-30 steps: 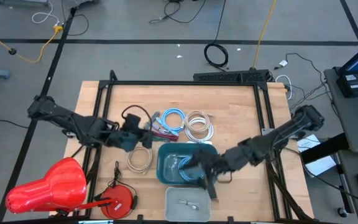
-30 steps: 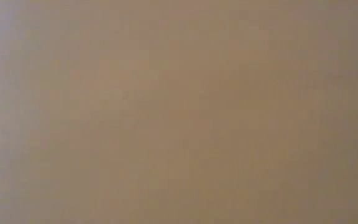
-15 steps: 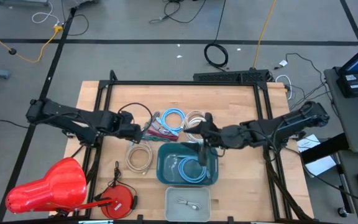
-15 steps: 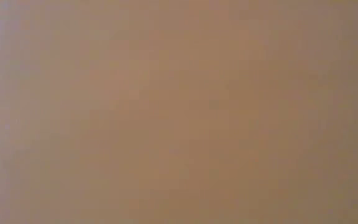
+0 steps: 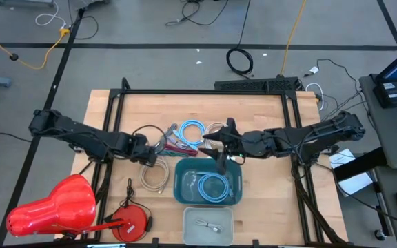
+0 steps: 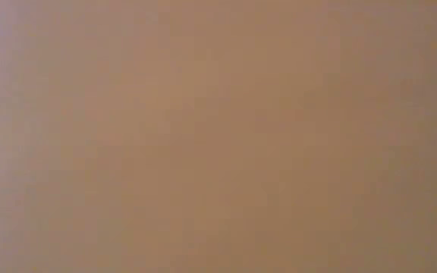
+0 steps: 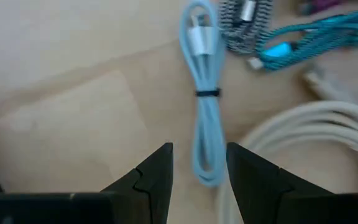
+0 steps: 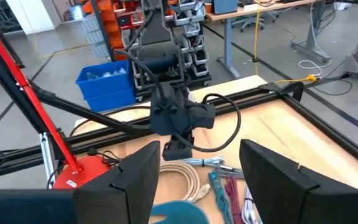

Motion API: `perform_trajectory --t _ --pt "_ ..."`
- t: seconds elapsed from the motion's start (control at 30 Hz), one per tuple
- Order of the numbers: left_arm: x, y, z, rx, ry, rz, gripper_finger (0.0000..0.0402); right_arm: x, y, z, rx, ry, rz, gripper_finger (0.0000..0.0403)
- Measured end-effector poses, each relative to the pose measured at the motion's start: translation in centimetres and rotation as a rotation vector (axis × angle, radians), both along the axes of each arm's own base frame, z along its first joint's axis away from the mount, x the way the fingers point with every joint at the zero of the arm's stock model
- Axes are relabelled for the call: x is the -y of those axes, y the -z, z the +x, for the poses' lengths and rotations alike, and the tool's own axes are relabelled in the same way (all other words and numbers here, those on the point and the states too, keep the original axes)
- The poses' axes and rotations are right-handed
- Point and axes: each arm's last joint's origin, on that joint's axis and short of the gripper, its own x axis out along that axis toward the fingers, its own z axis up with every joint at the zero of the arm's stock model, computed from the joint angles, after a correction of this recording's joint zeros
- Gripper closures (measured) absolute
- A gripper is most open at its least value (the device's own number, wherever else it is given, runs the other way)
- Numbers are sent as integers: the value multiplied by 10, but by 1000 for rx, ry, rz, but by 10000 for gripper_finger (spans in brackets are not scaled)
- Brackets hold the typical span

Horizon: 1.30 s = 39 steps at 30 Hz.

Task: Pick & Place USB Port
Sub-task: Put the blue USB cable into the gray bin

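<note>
Two claws flank the worktop's (image 5: 267, 110) cable pile. The left claw (image 7: 199, 163), open and empty, straddles a light-blue USB cable (image 7: 205, 93) stretching toward 12 o'clock. At 3 o'clock, the right claw (image 8: 199, 163) hovers open, farther off.

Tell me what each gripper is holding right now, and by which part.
Nothing is held. The left gripper is open above a light blue cable bundle; the right gripper is open and empty, near the teal bin.
</note>
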Motion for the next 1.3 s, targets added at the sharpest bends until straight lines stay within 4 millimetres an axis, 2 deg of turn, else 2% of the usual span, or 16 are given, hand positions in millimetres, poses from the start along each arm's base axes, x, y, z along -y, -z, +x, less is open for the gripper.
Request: perform_trajectory --t 0.1,0.33,0.7,0.8,0.97,1.03,1.13,1.3 --pt "-2 3 -1 -4 8 1 250 -1 0 0 0 -6 12 192" --pt "0 5 8 105 31 -10 250 -2 2 -1 -12 -12 55 193" --pt "-2 22 1 58 -7 -35 252 -8 2 -2 -11 -25 76 195" --pt "-3 26 -3 39 -16 -45 277 -8 2 -2 -8 -22 88 195" --pt "-3 31 -7 29 -12 -42 379 -8 2 -2 -6 -21 95 197" --pt "-3 31 -7 27 -5 -42 384 -8 2 -2 -4 -17 108 197" --pt "-3 24 -6 27 -2 -45 385 -8 2 -2 1 -10 137 197" --pt "-2 -14 3 182 9 -10 387 -10 6 4 28 11 222 199"
